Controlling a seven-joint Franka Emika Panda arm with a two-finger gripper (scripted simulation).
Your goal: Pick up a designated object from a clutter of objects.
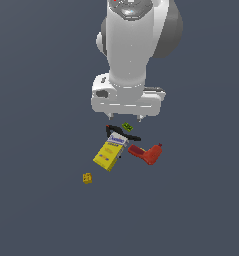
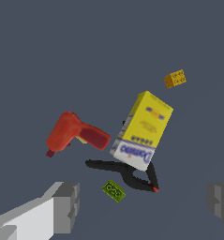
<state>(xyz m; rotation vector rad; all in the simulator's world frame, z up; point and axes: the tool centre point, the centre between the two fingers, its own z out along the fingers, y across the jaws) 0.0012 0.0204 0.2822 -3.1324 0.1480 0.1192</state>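
Note:
The red L-shaped drill-like object point(image 1: 147, 152) lies on the grey floor at the exterior view's right of the clutter; it also shows in the wrist view point(image 2: 73, 133). Beside it lie the yellow box with the white-blue label point(image 1: 109, 152) point(image 2: 144, 129), the thin black curved piece point(image 1: 122, 134) point(image 2: 127, 174) and the tiny green piece point(image 1: 127, 126) point(image 2: 114, 191). My gripper point(image 1: 125, 119) point(image 2: 144, 208) hangs open and empty above the green and black pieces, apart from the red object. Both fingers show in the wrist view.
A small yellow cube point(image 1: 87, 178) point(image 2: 175, 78) sits apart from the group, toward the exterior view's lower left. The arm's white body point(image 1: 128, 55) fills the upper middle of the exterior view. The floor is plain dark grey.

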